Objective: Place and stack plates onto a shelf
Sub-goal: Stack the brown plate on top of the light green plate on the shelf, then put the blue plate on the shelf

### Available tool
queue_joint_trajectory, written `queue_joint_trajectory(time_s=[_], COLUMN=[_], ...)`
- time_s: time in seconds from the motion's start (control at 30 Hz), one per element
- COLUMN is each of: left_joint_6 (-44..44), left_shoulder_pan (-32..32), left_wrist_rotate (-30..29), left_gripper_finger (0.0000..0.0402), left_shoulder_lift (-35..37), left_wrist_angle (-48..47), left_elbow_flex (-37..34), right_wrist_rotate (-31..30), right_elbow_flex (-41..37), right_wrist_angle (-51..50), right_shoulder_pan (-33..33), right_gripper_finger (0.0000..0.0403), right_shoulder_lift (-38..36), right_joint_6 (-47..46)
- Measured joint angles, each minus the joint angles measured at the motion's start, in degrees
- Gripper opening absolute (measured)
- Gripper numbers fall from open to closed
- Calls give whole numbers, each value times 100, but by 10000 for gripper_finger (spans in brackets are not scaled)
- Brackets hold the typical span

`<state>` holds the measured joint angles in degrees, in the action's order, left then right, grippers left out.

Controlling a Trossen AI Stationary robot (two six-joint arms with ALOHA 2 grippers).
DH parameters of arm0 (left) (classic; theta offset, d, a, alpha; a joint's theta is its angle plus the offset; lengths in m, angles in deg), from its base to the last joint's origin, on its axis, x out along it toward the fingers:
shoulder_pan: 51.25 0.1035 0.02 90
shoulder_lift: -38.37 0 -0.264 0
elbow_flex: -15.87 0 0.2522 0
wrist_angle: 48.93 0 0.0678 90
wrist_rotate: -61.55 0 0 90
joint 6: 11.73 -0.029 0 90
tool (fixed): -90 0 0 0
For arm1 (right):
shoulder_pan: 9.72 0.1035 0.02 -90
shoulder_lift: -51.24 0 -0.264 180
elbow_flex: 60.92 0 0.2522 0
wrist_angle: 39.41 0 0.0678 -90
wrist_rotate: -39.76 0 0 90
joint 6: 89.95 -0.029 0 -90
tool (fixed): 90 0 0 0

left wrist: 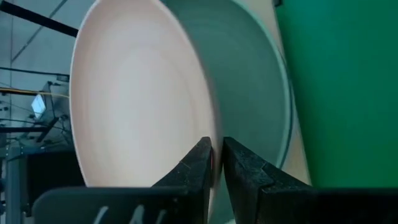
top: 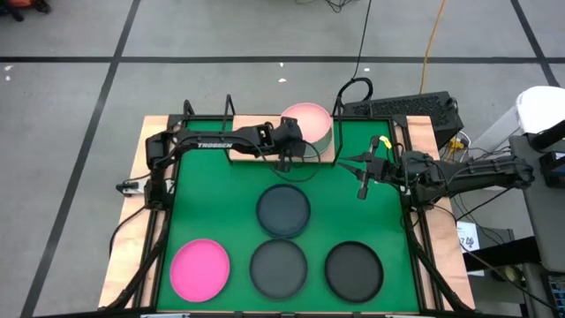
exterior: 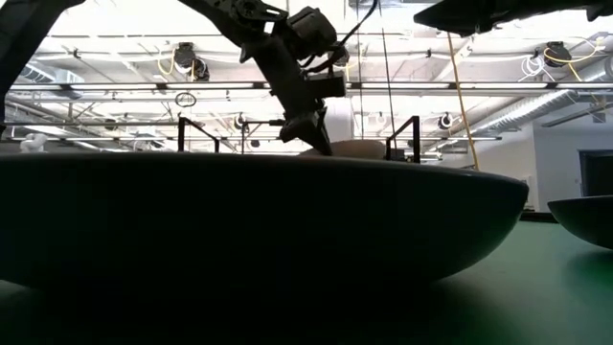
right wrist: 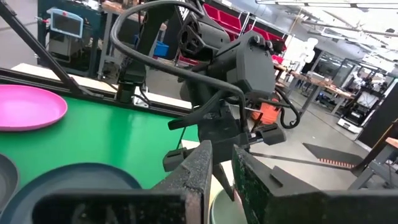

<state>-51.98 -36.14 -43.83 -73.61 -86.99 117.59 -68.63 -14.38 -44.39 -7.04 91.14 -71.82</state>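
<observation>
Fingers of the left gripper [left wrist: 216, 163] pinch the rim of the pale pink plate [top: 306, 121], topmost on the shelf [top: 252, 152] stack, so placing looks nearly finished and release comes next, while the right gripper [top: 362, 179] hovers nearby, fingers almost together, empty.

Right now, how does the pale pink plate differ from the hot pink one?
The pale pink plate tops a stack on the shelf; the hot pink plate lies alone on the green mat. The left gripper pinches the pale one's rim; nothing touches the hot pink one. Both are round and shallow.
</observation>
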Motion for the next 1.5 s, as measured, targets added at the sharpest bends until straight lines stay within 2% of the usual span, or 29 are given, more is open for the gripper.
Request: queue_joint_trajectory(time_s=[0.1,0.27,0.47,0.67,0.97,1.03,1.13,1.37,1.5], left_joint_6=[136,337,393,909,1880,2016,2229,2889,3104], left_shoulder_pan=[-70,-211,-352,-690,-1170,-1286,-1419,-1679,-1791], left_wrist_rotate=[24,38,-323,-322,-205,-175,-242,-267,-295], left_gripper_finger=[60,118,169,174,174,174,175,175,175], left_shoulder_lift=[-2,-2,121,780,2310,2657,3236,4615,5249], left_wrist_angle=[-140,-157,-40,80,-87,-32,542,2808,3794], left_elbow_flex=[0,5,48,48,-100,-406,-1196,-3474,-4387], right_wrist_rotate=[0,0,0,0,16,18,22,51,66], right_elbow_flex=[0,-2,-4,-4,-7,-7,-7,-7,15], right_wrist_angle=[14,94,126,124,110,102,101,14,-68], right_shoulder_pan=[0,0,0,0,0,0,3,4,6], right_gripper_finger=[50,50,50,50,50,50,50,50,50], right_shoulder_lift=[2,2,4,2,4,0,0,16,200], right_joint_6=[58,76,72,63,61,61,59,20,87])
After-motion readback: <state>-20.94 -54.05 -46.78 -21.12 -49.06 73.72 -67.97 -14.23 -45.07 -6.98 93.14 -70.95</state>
